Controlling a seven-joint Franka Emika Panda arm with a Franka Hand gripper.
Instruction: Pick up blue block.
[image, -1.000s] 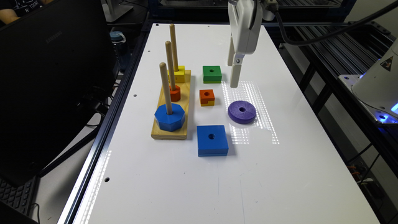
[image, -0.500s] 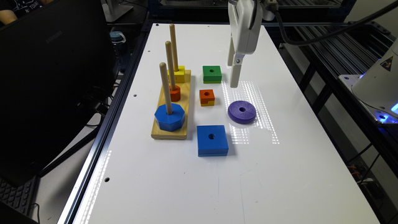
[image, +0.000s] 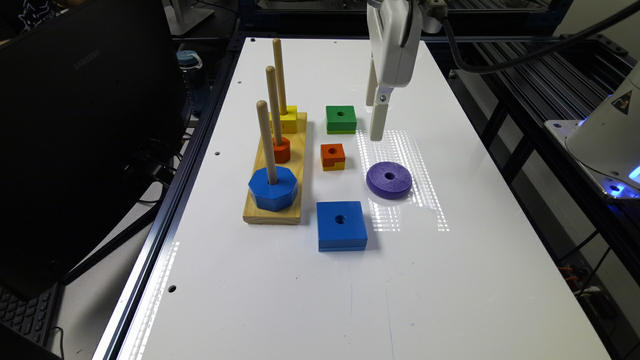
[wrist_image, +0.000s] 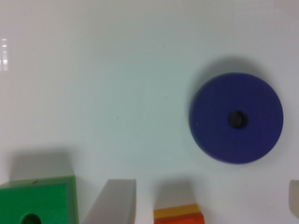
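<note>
**Blue block sitting loose on the table, gripper parked well up-table**

The blue block is the flat square one with a small round hole in the middle, lying flat on the white table with nothing touching it. It's the biggest of the loose pieces.

Using the blue block as the clock centre in the exterior view:

- At about 10 o'clock, just beside it, is the wooden peg base with three upright dowels. The nearest dowel carries a blue octagonal piece, the middle one an orange piece, the far one a yellow piece.
- At 12 o'clock, near, sits a small orange block (it rests on a yellow layer, seen along its lower edge).
- Farther out at 12 o'clock is the green square block.
- At roughly 1 to 2 o'clock lies the purple round disc, apart from the block.

The gripper hangs above the table at about 1 o'clock, well apart from the blue block, between the green block and the disc. In the wrist view its fingers are spread wide with nothing between them, one near the green block.

A dark monitor stands off the table on the exterior view's left.
</note>
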